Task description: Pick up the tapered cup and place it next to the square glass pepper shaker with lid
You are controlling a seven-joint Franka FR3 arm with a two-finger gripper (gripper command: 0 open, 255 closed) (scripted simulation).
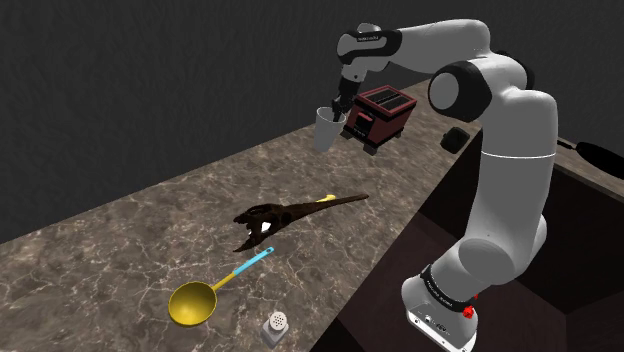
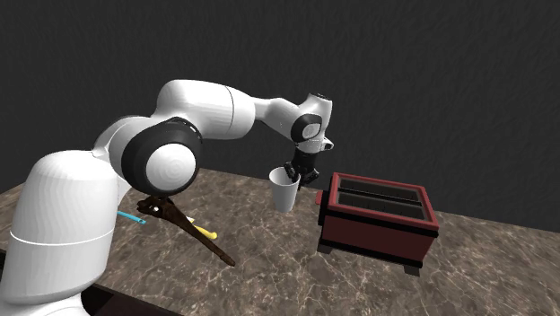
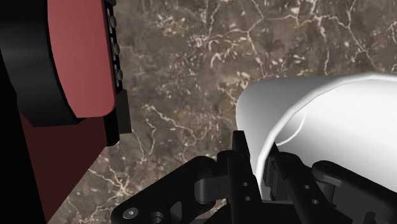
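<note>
A pale grey tapered cup (image 1: pixel 326 129) stands upright close to the counter's far edge, beside a red toaster (image 1: pixel 381 112). My black gripper (image 1: pixel 336 108) comes down on it from above and is shut on its rim. In the second exterior view the cup (image 2: pixel 285 190) hangs under the gripper (image 2: pixel 297 172); whether its base touches the counter I cannot tell. In the wrist view the gripper (image 3: pixel 261 170) clasps the white cup (image 3: pixel 318 121) by its wall, one finger outside and one inside. The square pepper shaker (image 1: pixel 275 325) with a perforated lid stands far off at the counter's near edge.
The red toaster (image 2: pixel 378 212) sits just beside the cup on the marble counter (image 1: pixel 150 230). A dark wooden utensil (image 1: pixel 280 216) lies mid-counter, and a yellow ladle (image 1: pixel 196 300) with a blue handle lies near the shaker. A dark recess drops off beside the stand.
</note>
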